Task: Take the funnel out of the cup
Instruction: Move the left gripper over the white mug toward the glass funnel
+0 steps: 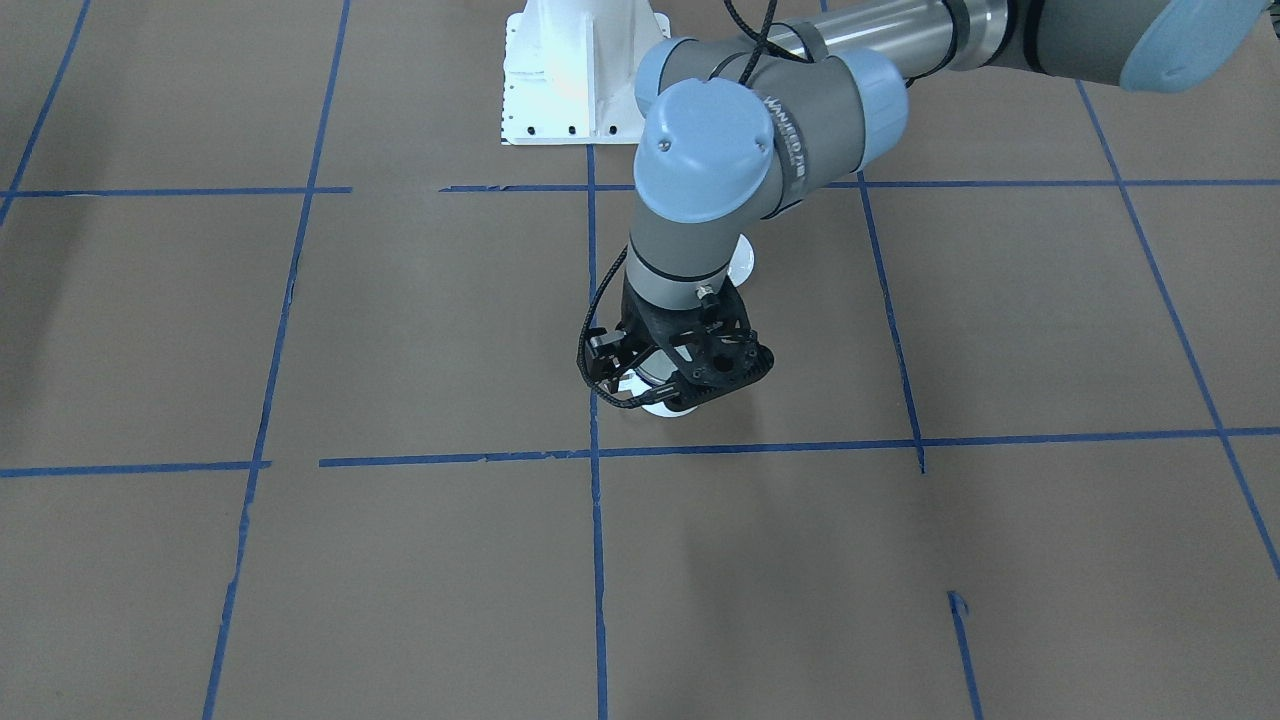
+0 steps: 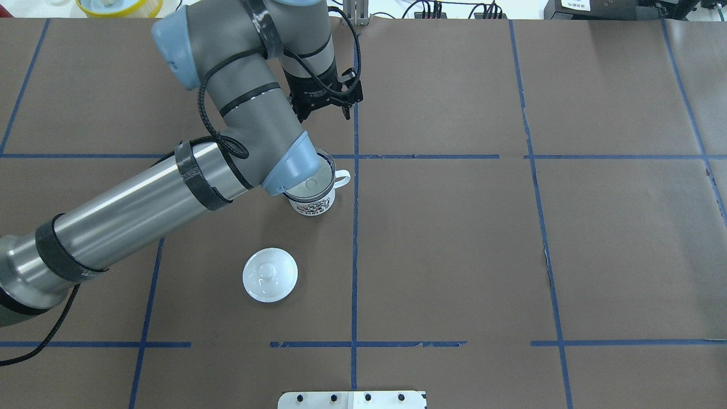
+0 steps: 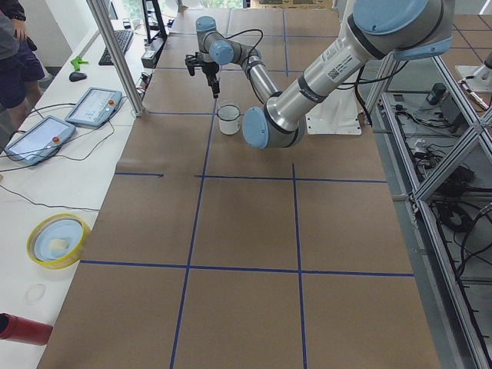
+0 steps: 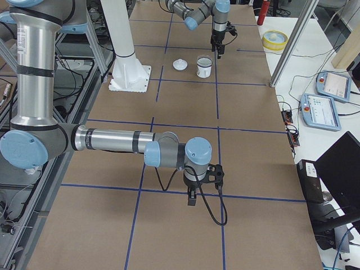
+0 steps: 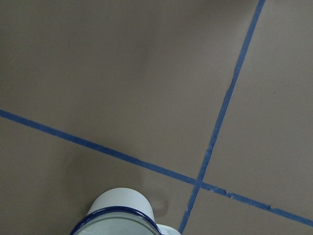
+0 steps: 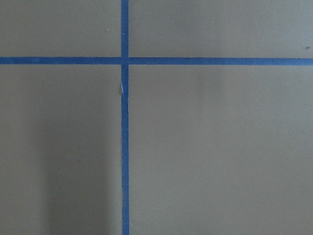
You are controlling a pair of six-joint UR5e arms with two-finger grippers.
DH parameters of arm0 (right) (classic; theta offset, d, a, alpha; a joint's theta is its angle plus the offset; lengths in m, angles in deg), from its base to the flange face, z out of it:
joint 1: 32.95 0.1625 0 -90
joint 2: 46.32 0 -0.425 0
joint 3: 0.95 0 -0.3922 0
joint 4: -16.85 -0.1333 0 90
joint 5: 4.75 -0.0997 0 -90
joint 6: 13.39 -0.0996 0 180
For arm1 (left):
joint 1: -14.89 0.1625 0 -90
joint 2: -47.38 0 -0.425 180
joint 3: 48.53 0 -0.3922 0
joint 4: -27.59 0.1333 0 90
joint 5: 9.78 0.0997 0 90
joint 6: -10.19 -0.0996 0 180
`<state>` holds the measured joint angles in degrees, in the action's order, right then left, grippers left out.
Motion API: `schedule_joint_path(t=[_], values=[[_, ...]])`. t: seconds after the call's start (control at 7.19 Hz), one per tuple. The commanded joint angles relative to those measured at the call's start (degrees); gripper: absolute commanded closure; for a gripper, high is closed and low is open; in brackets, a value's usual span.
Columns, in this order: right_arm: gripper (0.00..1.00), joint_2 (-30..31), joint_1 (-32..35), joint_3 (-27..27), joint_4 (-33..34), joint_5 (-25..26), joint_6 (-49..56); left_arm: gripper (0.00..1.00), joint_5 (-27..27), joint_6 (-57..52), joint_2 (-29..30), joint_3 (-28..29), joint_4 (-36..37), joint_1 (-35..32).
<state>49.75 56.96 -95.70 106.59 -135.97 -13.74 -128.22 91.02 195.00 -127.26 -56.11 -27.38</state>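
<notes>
On the left half of the table (image 2: 454,238): the cup (image 2: 311,204) stands upright just beside a blue tape line (image 2: 355,255), with its handle turned toward the line. The arm's elbow joint overhangs part of it.
Funnel (image 2: 318,177): it sits in the cup's mouth, as far as I can make out through the clear plastic; not yet lifted.
Left gripper (image 2: 328,107): it hangs over the paper beyond the cup, on the side away from the robot's base. It points down, is apart from the mug, and carries nothing I can see. A black camera bracket hides the fingers, so I cannot tell whether they are parted or closed.
Way to the cup: back toward the base from the gripper. In the wrist view the blue rim, white side and part of the handle show, at the bottom edge.
Funnel's axis: upright, spout down inside the mug, wide rim uppermost. I'd judge a straight upward lift by the rim suits it.
Nearer arm: the left, by far. The right gripper (image 4: 192,196) hovers low over tape well apart, at the table's other end, and I cannot tell its state.
Materials: thin, glassy, see-through plastic for the funnel; hard, glossy white enamel with a dark blue lip and printed band for the cup; matte brown paper underneath.
Lid (image 2: 270,274): white, round and knobbed, lying apart from the cup, nearer the base.
</notes>
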Motion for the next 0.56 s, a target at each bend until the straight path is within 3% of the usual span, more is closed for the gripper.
schedule_joint_path(t=[0.0,0.28,0.42], values=[[0.0,0.0,0.0,0.0,0.0,0.0,0.0,0.19,1.89,0.47,-0.14,1.04,-0.06,2.53],[0.0,0.0,0.0,0.0,0.0,0.0,0.0,0.32,1.81,0.47,-0.4,1.04,-0.14,3.42],[0.0,0.0,0.0,0.0,0.0,0.0,0.0,0.51,1.81,0.3,-0.49,1.04,-0.23,3.42]])
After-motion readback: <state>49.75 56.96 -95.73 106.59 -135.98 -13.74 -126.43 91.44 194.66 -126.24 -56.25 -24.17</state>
